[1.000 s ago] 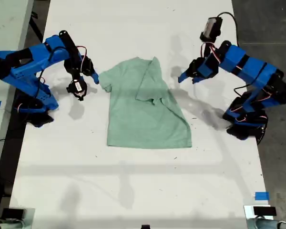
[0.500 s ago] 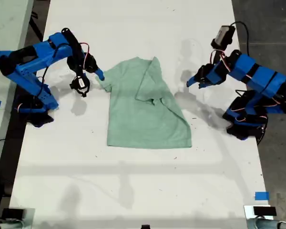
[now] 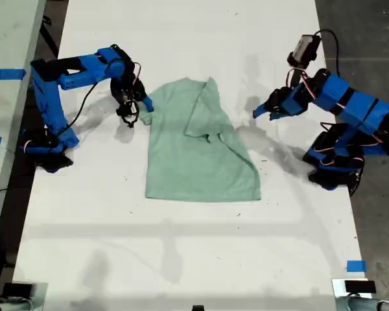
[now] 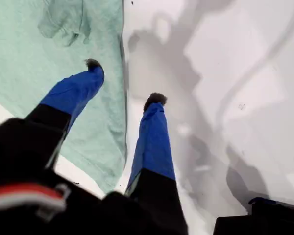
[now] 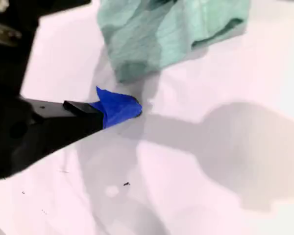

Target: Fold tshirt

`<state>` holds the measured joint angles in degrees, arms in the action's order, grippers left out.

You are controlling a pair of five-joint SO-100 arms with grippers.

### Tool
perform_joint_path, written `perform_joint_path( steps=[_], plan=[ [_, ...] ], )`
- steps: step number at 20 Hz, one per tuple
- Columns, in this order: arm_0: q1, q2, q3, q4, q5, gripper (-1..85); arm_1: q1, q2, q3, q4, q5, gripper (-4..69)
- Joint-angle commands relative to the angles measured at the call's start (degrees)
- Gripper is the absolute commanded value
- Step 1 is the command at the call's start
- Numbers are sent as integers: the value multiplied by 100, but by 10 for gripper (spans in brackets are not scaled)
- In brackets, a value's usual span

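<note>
My first gripper (image 4: 124,81) has its two blue fingers (image 4: 153,142) spread well apart with nothing between them. In the first wrist view one fingertip shows over the pale green cloth and the other over bare white table (image 4: 245,73), with the cloth's edge running between them; whether either tip touches down I cannot tell. In the exterior view this gripper (image 3: 256,113) is on the arm at the exterior view's right, with its tips over bare table to the right of the tshirt (image 3: 194,155) and apart from it. My second gripper (image 5: 122,105) shows only one blue fingertip in its own view, just beside a bunched, rumpled bit of the tshirt (image 5: 161,34), so I cannot tell whether it is spread or clenched. In the exterior view it (image 3: 144,105) is on the arm at the exterior view's left, right at the shirt's left sleeve near the far corner of the garment. The tshirt lies on the white table (image 3: 181,246) between the two arms, slightly toward the far side. Its right side is folded inward, so that edge runs on a slant and a sleeve lies on top of the body, while the near hem lies flat and straight.
</note>
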<state>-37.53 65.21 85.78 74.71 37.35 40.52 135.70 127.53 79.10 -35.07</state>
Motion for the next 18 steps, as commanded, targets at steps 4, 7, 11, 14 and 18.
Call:
perform_joint_path(
  steps=[4,7,11,14,18],
  plan=[
    [-114,-387,-439,-70,9,49,-114,237,-35,-35,79,186],
    [-88,-211,-404,-9,35,0,-114,246,-35,-35,70,186],
    [-70,26,-290,44,35,0,-114,299,-9,-35,70,185],
    [18,624,-290,466,-26,0,-114,316,0,-44,70,184],
    [79,1723,-334,1020,-123,0,-105,316,9,-53,62,184]
  ],
)
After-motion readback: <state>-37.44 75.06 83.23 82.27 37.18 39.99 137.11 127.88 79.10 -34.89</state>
